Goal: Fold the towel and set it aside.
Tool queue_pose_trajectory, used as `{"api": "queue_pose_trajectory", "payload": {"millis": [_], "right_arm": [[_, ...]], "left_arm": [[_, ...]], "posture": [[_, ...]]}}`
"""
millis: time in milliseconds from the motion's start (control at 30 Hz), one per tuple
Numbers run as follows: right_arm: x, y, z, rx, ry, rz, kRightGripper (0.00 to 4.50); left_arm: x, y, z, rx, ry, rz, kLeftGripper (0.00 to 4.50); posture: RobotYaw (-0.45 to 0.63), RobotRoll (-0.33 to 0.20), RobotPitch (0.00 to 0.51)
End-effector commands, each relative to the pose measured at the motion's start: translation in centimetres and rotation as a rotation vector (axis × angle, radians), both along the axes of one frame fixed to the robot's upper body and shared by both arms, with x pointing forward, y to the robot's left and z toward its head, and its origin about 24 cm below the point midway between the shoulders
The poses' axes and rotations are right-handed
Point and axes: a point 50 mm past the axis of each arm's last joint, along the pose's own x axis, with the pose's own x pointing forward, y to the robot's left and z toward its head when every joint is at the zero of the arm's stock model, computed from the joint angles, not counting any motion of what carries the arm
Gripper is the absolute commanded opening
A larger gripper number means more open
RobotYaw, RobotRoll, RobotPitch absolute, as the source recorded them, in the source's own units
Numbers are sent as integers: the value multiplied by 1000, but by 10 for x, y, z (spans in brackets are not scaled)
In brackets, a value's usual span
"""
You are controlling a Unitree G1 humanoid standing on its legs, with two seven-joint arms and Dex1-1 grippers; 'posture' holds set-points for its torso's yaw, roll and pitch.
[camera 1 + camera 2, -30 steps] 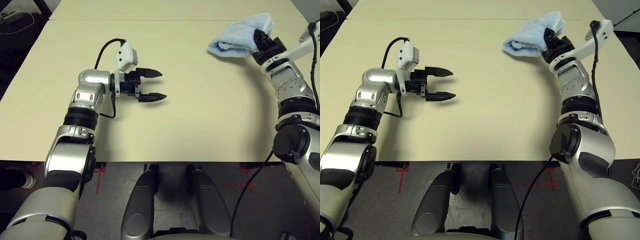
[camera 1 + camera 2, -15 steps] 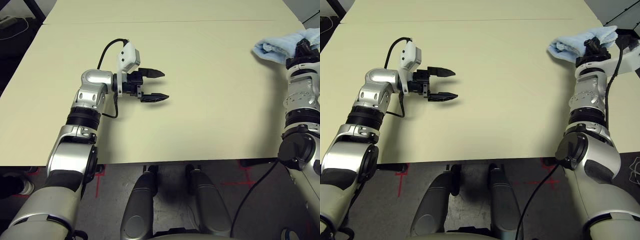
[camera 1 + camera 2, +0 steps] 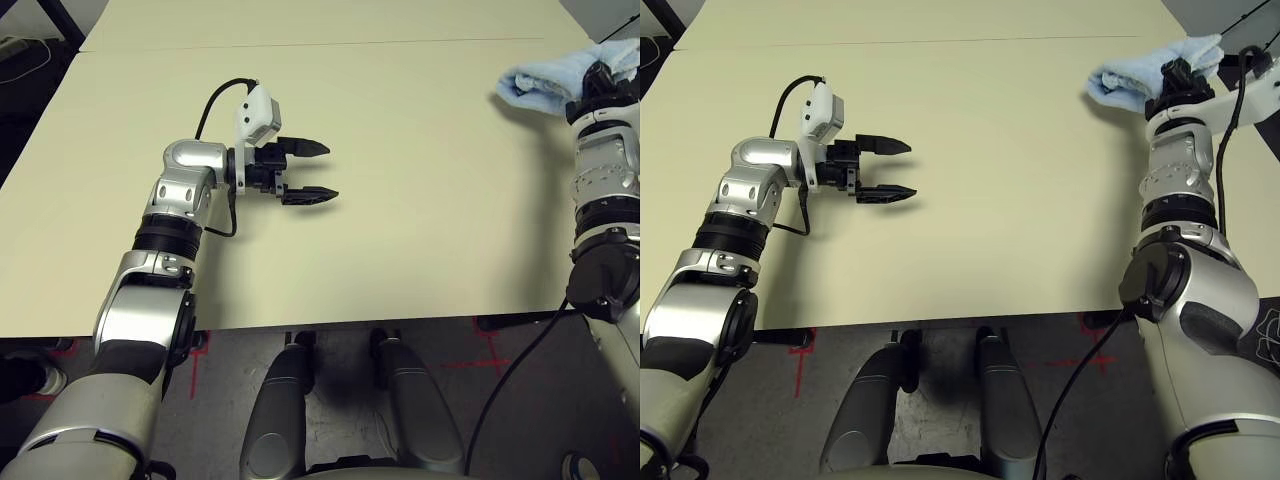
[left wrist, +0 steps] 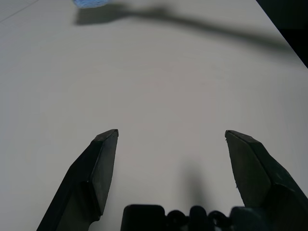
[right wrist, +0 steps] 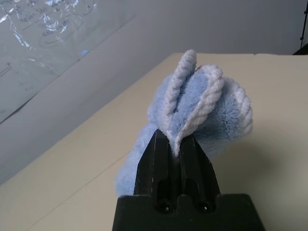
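A: Pinching the towel (image 5: pixel 192 110) — the right claw (image 5: pixel 174 144) has its two black fingers pressed together on the white-edged layers, which stand up bunched between the tips.

B: Where does the cloth lie?

A: Far right corner of the desk (image 3: pixel 400 180). Light blue, crumpled in a lump, its near end raised in the right claw (image 3: pixel 1180 78), the rest hanging out to the left, toward the desk's middle and casting a shadow on the desk.

B: Other arm?

A: The left claw (image 3: pixel 312 171) hangs just above the desk on the left side, fingers spread wide, nothing between them. It points across toward the right. Bare desk beneath it, well apart from the towel.
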Motion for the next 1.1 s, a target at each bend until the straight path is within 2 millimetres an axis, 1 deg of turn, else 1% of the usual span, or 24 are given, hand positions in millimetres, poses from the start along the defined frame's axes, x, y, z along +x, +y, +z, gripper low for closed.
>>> {"api": "queue_pose_trajectory", "payload": {"millis": [33,67,167,267,333,533,733,900,1100], "right_arm": [[1,-1,-3,0,38,-16,13],[1,-2,-9,3,70,-22,13],[0,-3,-34,7,194,-31,13],[-5,-9,-48,9,241,-58,13],[-9,-14,-53,12,252,-68,13],[-16,-26,-56,12,247,-89,13],[-25,-35,-69,47,289,-124,13],[-22,-23,-79,84,327,-64,13],[-14,-4,-78,171,310,-35,13]], "left_arm": [[-3,4,-4,-4,10,19,4500],[-3,5,-4,-11,9,26,4500],[-4,5,-3,-44,-13,35,4500],[-5,5,-3,-57,-20,35,4500],[-6,5,-3,-48,-16,27,4500],[-6,4,-2,-48,-16,24,4500],[-5,0,-3,-42,-10,4,4500],[-5,1,-3,-31,-6,-6,4500],[-5,-1,-3,-28,-9,-12,4500]], "posture": [[21,0,252],[24,0,253],[27,0,256],[31,0,258],[30,0,258],[5,0,253],[-7,0,254],[-10,0,251],[-6,0,246]]}}
